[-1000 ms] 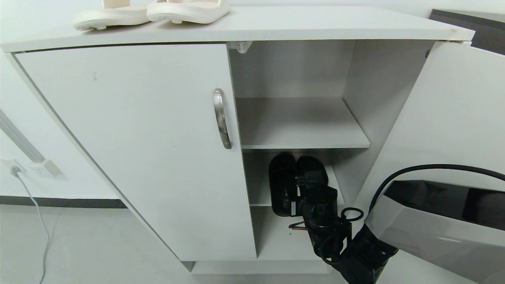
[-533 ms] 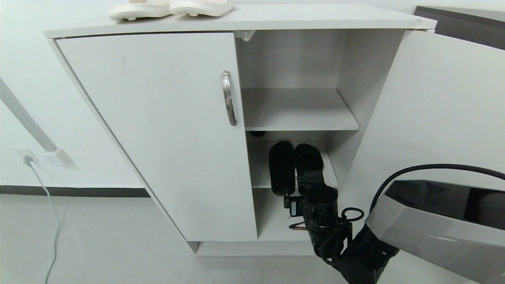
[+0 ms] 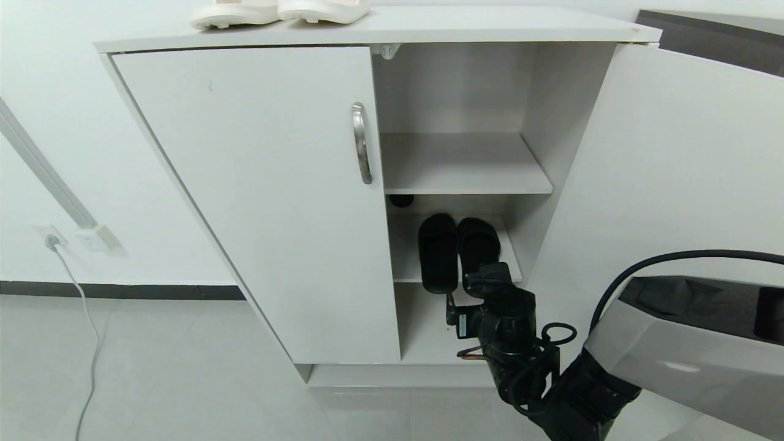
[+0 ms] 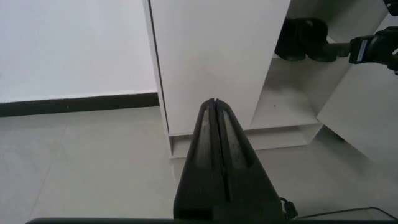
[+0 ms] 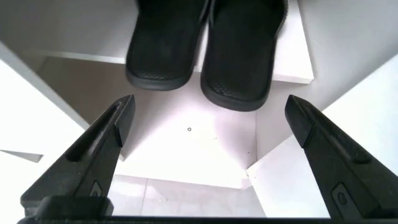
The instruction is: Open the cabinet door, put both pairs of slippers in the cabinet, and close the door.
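Note:
A white cabinet (image 3: 380, 27) stands with its right door (image 3: 661, 165) swung open and its left door (image 3: 257, 184) closed. A pair of black slippers (image 3: 456, 248) (image 5: 205, 43) lies side by side on the middle shelf, heels toward me. A cream pair of slippers (image 3: 278, 11) rests on the cabinet top. My right gripper (image 3: 487, 275) (image 5: 208, 109) is open just in front of and below the black slippers, touching nothing. My left gripper (image 4: 214, 102) is shut and empty, low over the floor and facing the cabinet base.
The upper shelf (image 3: 465, 165) and the bottom compartment (image 3: 429, 331) are bare. A small dark object (image 3: 401, 200) sits at the back under the upper shelf. A wall socket (image 3: 52, 242) with a cable (image 3: 86, 343) is on the left, above tiled floor.
The head view has drawn back from the cabinet. My right gripper has pulled back off the black slippers, which stay on the middle shelf.

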Robot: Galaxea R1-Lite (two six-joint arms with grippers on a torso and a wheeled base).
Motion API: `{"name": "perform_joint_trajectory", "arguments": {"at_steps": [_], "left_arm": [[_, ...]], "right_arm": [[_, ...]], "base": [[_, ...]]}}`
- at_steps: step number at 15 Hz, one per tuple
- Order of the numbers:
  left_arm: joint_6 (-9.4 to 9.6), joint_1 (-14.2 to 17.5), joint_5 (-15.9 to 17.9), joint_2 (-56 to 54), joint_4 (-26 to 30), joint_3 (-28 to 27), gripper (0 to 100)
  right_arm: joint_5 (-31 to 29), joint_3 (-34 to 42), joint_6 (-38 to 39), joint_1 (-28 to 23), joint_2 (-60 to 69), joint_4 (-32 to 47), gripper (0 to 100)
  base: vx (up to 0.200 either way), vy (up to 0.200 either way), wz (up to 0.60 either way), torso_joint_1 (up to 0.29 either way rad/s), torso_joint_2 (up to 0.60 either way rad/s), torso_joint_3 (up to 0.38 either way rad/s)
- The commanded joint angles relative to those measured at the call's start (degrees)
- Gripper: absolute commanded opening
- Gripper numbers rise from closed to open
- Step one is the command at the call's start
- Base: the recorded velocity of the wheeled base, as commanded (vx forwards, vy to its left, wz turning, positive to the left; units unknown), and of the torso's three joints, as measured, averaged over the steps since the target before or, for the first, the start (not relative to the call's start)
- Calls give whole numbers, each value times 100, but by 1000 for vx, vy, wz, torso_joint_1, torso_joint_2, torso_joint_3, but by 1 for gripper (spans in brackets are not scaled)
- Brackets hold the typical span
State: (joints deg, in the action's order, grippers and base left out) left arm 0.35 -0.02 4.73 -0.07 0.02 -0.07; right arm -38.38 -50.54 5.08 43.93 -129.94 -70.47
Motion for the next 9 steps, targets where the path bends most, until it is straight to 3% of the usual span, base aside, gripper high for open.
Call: {"name": "perform_joint_trajectory", "arguments": {"at_steps": [1,5,9], "left_arm": [[0,2,2,7,-2,-1,0],[0,2,2,7,-2,-10,0],[9,2,2,7,-2,-1,0]], "right_arm": [[-3,44,1,1,56,-1,100],[-3,80,-25,10,74,-1,100],[14,124,-245,-25,355,7,100]], "base": [[0,0,0,0,0,0],[0,0,0,2,1,16],[0,0,0,2,6,168]]}}
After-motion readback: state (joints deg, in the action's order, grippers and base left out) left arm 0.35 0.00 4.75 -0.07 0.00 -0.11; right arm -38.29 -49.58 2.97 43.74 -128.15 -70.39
